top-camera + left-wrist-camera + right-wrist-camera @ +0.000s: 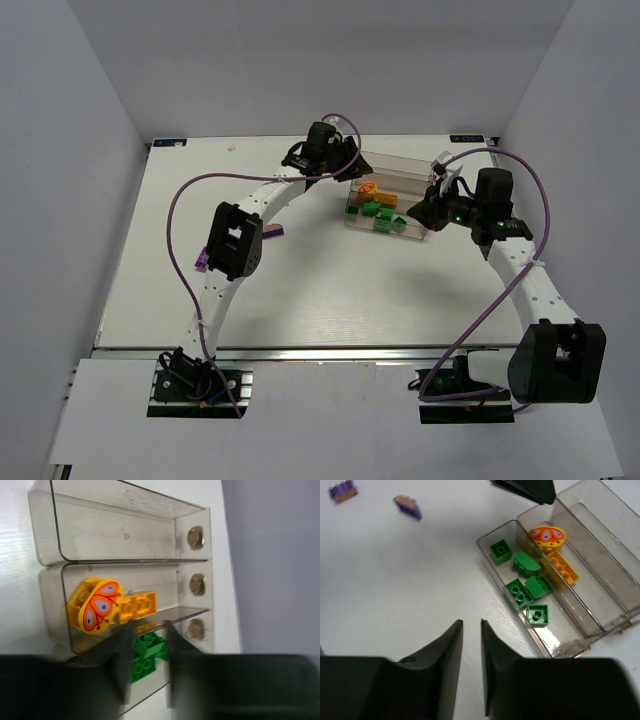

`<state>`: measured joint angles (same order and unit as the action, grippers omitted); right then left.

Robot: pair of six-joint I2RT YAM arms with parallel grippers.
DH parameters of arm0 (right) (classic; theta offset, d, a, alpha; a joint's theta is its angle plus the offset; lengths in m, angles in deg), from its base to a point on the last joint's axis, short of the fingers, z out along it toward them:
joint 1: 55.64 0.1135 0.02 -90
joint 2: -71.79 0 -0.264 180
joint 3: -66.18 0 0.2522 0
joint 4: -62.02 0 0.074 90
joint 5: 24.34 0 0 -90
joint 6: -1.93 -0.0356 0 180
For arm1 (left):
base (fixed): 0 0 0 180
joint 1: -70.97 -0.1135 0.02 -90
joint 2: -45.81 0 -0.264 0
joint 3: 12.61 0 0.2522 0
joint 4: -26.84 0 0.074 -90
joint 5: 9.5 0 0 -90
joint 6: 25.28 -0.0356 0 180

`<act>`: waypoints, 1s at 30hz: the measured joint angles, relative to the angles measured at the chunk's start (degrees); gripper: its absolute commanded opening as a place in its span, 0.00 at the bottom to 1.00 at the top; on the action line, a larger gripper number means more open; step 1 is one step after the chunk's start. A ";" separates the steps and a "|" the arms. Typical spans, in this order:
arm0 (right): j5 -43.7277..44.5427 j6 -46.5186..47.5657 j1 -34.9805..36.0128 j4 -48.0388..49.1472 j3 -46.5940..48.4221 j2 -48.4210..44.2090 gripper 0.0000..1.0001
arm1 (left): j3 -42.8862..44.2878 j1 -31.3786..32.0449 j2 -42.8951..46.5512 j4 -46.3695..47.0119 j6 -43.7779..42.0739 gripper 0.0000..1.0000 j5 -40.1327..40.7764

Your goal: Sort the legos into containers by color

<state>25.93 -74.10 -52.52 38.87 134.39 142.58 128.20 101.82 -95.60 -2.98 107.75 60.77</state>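
Note:
The clear stepped containers (402, 172) stand at the back of the table. In the right wrist view several green legos (520, 575) lie in the nearest trough (600, 626), and an orange brick (560, 569) and an orange butterfly piece (546, 535) lie in the second one. Two purple legos (277, 234) (200, 262) lie on the table by the left arm. My left gripper (149, 625) is open and empty, hovering over the troughs' end above the green legos (147, 652). My right gripper (470, 622) is slightly open and empty over bare table beside the containers.
The topmost trough holds nothing. The purple legos show at the top left of the right wrist view (342, 491) (407, 506). White walls enclose the table on three sides. Purple cables loop above both arms (180, 210).

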 measured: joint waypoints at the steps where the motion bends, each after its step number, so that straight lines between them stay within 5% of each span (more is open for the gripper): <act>1: -1.64 1.27 -0.02 -0.90 0.11 0.07 0.39 | -0.02 -0.04 0.17 0.07 0.22 0.22 0.07; 2: -3.82 3.52 -0.02 -2.12 0.42 0.24 0.53 | -0.15 -0.31 0.44 -0.02 0.02 0.14 0.26; 4: -8.94 9.44 0.09 -5.97 2.12 1.57 0.63 | -2.01 -0.55 2.43 -0.13 -1.09 0.04 0.87; 6: -14.21 16.35 0.74 -10.64 4.66 3.80 0.71 | -6.60 -1.03 7.13 -1.09 -2.60 0.04 2.10; 7: -16.13 20.33 1.38 -12.83 5.81 5.14 0.73 | -9.62 -1.46 10.29 -2.03 -3.52 0.07 2.80; 11: -18.62 31.56 6.95 -17.73 7.80 9.68 0.79 | -25.05 -4.55 28.76 -5.49 -6.78 0.64 7.15; 14: -15.82 33.83 13.07 -16.79 7.89 12.87 0.79 | -36.13 -7.67 44.96 -8.09 -7.80 0.76 12.35; 20: -1.81 29.88 25.83 -8.39 13.27 24.13 0.80 | -55.87 -11.41 71.91 -17.55 -5.79 0.82 26.08; 30: 9.88 25.11 34.91 -6.84 43.04 52.17 0.80 | -70.44 -11.63 88.76 -33.66 2.23 0.83 35.19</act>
<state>35.81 -48.98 -17.62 32.03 177.43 194.75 57.75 90.19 -6.84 -36.64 109.98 95.96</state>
